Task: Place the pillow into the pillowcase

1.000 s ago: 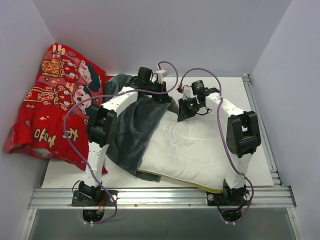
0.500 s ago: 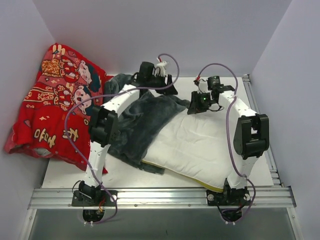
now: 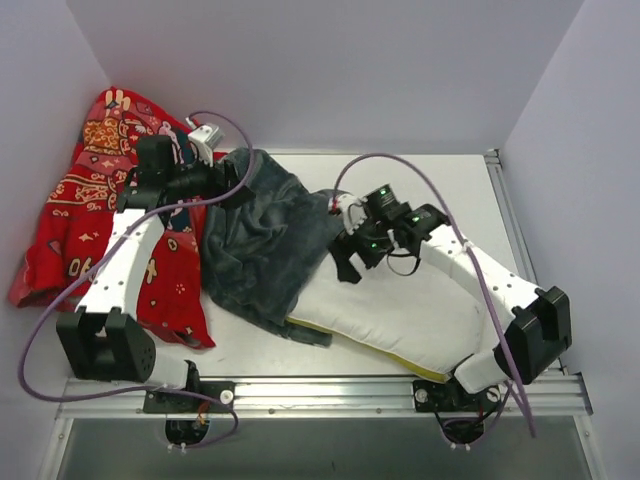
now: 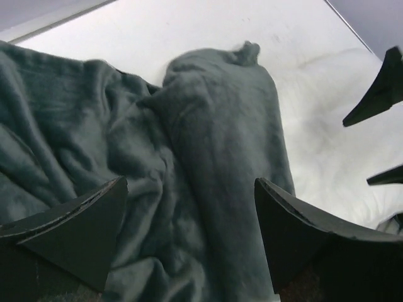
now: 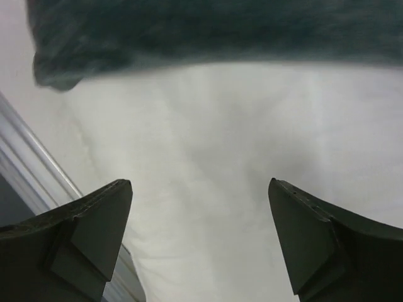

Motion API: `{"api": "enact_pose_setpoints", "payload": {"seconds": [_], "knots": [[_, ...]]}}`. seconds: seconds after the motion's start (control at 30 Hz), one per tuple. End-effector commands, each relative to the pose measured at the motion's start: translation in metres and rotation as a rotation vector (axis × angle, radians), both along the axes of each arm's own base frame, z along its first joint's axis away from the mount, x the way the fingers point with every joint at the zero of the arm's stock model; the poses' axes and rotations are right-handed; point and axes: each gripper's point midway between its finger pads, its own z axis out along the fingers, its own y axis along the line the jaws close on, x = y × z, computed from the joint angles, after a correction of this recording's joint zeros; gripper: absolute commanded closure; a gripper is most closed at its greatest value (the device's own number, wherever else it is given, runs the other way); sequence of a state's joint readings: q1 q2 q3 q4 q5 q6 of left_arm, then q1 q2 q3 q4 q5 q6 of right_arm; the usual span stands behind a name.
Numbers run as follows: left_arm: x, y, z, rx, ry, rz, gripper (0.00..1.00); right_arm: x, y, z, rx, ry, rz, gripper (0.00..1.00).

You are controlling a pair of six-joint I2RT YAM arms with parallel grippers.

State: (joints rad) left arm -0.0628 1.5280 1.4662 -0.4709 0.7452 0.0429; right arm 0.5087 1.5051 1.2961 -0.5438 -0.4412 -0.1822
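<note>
Over the dark grey pillowcase (image 4: 208, 157), the left gripper (image 4: 189, 189) hangs with its jaws wide apart. It holds nothing. It is near the far left end of the case, close to the red cloth (image 3: 90, 200).

The right gripper (image 5: 200, 185) is wide apart too, and it holds nothing. It points down at the white pillow (image 5: 208, 145), just beside the edge of the grey case.

The pillow lies flat on the surface (image 3: 440, 175), with its yellow edge toward the arms. The case lies in a crumpled heap around the pillow's left end and spills onto the surface. It looks like the pillow's left end is already partly inside the case. I cannot see where the mouth of the case is.

I think this is a moment between grabs, with both arms getting ready to take hold. Next, one gripper needs to find the open edge of the case and pinch just one layer of it. Then the mouth can be held open while the other gripper pushes the pillow further in. The cloth is floppy, so it may slip.
</note>
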Motion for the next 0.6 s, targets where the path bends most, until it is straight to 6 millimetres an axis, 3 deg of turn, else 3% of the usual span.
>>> {"api": "enact_pose_setpoints", "payload": {"seconds": [0.0, 0.03, 0.07, 0.13, 0.17, 0.23, 0.3, 0.33, 0.4, 0.43, 0.5, 0.57], "knots": [[-0.049, 0.005, -0.017, 0.028, 0.004, -0.065, 0.10, -0.056, 0.005, -0.029, -0.186, 0.006, 0.170, 0.05], [-0.061, 0.009, -0.009, 0.038, -0.035, -0.060, 0.09, -0.065, 0.005, -0.039, -0.226, 0.012, 0.188, 0.03], [-0.072, 0.012, -0.022, 0.048, -0.005, -0.056, 0.09, -0.077, 0.012, -0.044, -0.241, 0.015, 0.225, 0.00], [-0.090, 0.016, -0.016, 0.079, -0.058, -0.064, 0.08, -0.103, 0.026, -0.063, -0.301, 0.041, 0.307, 0.00], [-0.103, 0.016, -0.026, 0.089, -0.028, -0.081, 0.08, -0.105, 0.026, -0.071, -0.342, 0.033, 0.313, 0.00], [-0.124, 0.017, -0.023, 0.148, -0.105, -0.146, 0.08, -0.111, 0.028, -0.096, -0.420, 0.060, 0.329, 0.00], [-0.153, 0.021, -0.046, 0.204, -0.063, -0.195, 0.08, -0.099, 0.029, -0.115, -0.463, 0.074, 0.280, 0.03], [-0.165, 0.025, -0.048, 0.280, -0.142, -0.251, 0.09, -0.088, 0.029, -0.117, -0.454, 0.078, 0.240, 0.16], [-0.208, 0.032, -0.083, 0.365, -0.086, -0.371, 0.12, -0.074, 0.038, -0.111, -0.392, 0.099, 0.201, 0.38], [-0.220, 0.036, -0.086, 0.448, -0.194, -0.448, 0.13, -0.064, 0.037, -0.107, -0.355, 0.115, 0.156, 0.70], [-0.244, 0.036, -0.103, 0.524, -0.225, -0.541, 0.13, -0.058, 0.049, -0.091, -0.269, 0.126, 0.155, 1.00], [-0.260, 0.033, -0.117, 0.587, -0.307, -0.645, 0.14, -0.055, 0.053, -0.081, -0.225, 0.124, 0.166, 1.00]]}}
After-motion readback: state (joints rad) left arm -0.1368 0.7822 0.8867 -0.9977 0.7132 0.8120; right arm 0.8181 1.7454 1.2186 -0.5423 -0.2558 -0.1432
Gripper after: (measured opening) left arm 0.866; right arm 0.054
